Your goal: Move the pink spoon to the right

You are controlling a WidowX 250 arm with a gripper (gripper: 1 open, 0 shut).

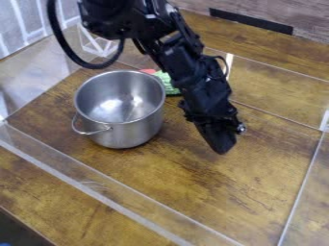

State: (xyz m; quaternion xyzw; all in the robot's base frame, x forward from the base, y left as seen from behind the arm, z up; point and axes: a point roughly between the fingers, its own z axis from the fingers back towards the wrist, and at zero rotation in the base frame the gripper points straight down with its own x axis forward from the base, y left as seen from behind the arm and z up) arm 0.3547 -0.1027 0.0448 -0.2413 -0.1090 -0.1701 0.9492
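Observation:
My gripper (224,138) is black and hangs at the end of the dark arm that reaches in from the top left. It points down and to the right, low over the wooden table (232,192), to the right of the steel pot (118,106). Its fingers are pressed together. The pink spoon does not show plainly. Whether something slim is pinched at the dark fingertips I cannot tell.
The shiny pot stands left of centre with its handle toward the front left. A green bumpy toy (156,74) peeks out behind the arm at the pot's far rim. Clear plastic walls (303,183) fence the table on the right and front.

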